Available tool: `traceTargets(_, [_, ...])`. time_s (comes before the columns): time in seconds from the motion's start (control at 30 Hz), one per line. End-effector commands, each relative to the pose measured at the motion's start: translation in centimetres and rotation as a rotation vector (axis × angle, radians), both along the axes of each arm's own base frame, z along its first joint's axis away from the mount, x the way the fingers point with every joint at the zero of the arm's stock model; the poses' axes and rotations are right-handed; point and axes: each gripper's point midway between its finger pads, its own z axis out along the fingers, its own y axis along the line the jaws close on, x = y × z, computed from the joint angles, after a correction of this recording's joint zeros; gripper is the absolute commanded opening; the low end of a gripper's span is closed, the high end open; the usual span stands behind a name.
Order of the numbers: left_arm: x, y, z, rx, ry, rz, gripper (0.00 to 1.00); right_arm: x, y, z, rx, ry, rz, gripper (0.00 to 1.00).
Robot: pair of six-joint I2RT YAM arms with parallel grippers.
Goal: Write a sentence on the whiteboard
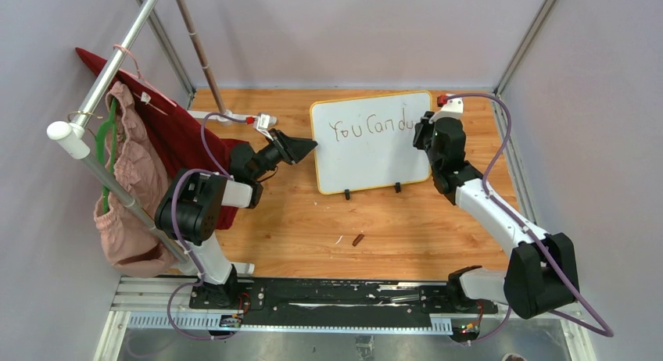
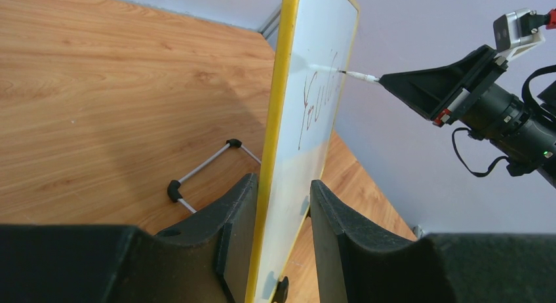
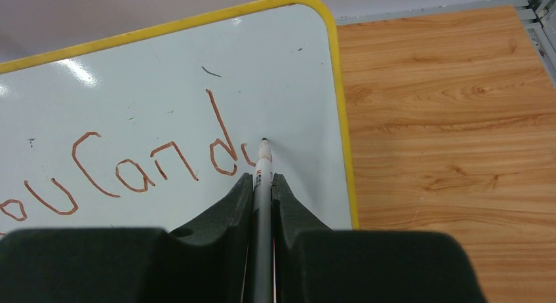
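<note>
My left gripper (image 2: 282, 191) clamped the whiteboard (image 1: 367, 142) by its left edge, at the far middle of the table (image 1: 313, 220). My right gripper (image 3: 262, 180) pinched the marker (image 3: 263, 168), tip on the board just past the sentence (image 3: 131, 165), "You Can d", close to the right rim. Bare board lay below.

The desk (image 1: 438, 220) is pale wood, with grey walls (image 1: 352, 33) on three sides. At its left a metal rack (image 1: 125, 48) slants up, ending in a white cap (image 1: 66, 138). A pink garment (image 1: 133, 181) hangs from the rack on a green hanger (image 1: 104, 154), and a dark red cloth (image 1: 176, 126) spreads behind it onto the wood. A thin brownish rod (image 1: 195, 48) leans near the back corner. Out on the open wood lies a small brown piece (image 1: 358, 239), with a white fleck (image 1: 338, 240) just beside it. A black rail (image 1: 344, 294) runs along the near edge.
</note>
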Motion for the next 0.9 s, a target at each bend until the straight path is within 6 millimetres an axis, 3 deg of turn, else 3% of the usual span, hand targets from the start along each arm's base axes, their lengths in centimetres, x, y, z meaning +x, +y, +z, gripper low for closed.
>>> traceTargets(0.0, [-0.5,-0.1,-0.9,-0.006,0.032,-0.023,0.4,0.7,0.0,1.7,0.008,-0.046,0.014,0.0])
traceTargets(0.47, [-0.5,-0.1,-0.8,-0.008,0.032,-0.022,0.4,0.1,1.6,1.4,0.01,-0.046,0.067,0.0])
traceTargets(0.87, [-0.5,-0.1,-0.7,-0.014,0.032,-0.023,0.4,-0.7,2.9,-0.2,0.001,-0.004,0.109,0.0])
